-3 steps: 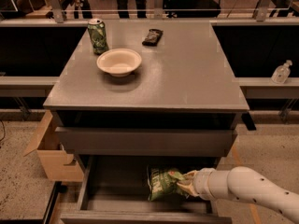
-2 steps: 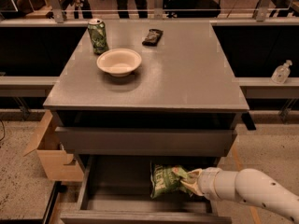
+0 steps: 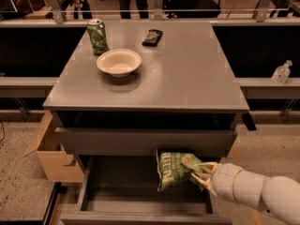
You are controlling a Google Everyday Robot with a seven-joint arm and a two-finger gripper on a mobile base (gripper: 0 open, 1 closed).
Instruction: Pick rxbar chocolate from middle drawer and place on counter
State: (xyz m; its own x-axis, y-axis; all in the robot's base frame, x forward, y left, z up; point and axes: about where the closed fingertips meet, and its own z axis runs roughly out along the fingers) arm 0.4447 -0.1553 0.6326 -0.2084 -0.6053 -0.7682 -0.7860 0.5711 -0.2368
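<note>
Low right, over open drawer (image 3: pixel 123 184): gripper (image 3: pixel 194 172) clamped on green chip bag (image 3: pixel 169 170), bag upright above drawer floor. Above, grey counter (image 3: pixel 187 78) carries white bowl (image 3: pixel 119 62), green can (image 3: pixel 97 36), dark flat packet (image 3: pixel 152 37) near far edge. Cardboard box (image 3: pixel 51 153) at left on speckled floor; sanitizer bottle (image 3: pixel 281 72) on right ledge.

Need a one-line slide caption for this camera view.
End effector grips a green snack bag over the open drawer; can, bowl and dark wrapper sit on the counter.
</note>
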